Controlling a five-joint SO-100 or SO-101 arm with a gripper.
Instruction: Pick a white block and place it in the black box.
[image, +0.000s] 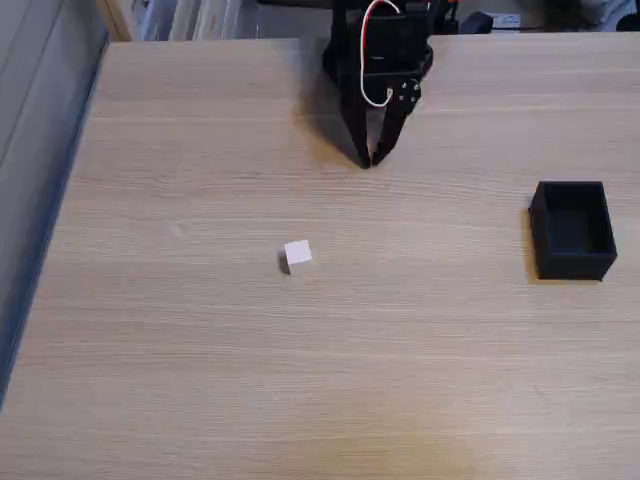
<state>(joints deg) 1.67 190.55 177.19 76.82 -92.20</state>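
A tiny white block (297, 254) lies alone on the wooden table, a little left of centre in the fixed view. The black box (572, 229) stands open-topped near the right edge, and its inside looks empty. My black gripper (370, 161) hangs from the arm at the top centre, tips pointing down toward the table. Its two fingers meet at the tips, so it is shut with nothing held. It is well beyond and to the right of the block, and far left of the box.
The light wooden table (300, 380) spans the view, with its left edge running diagonally past a grey floor. Clutter lies beyond the far edge behind the arm's base (385, 40).
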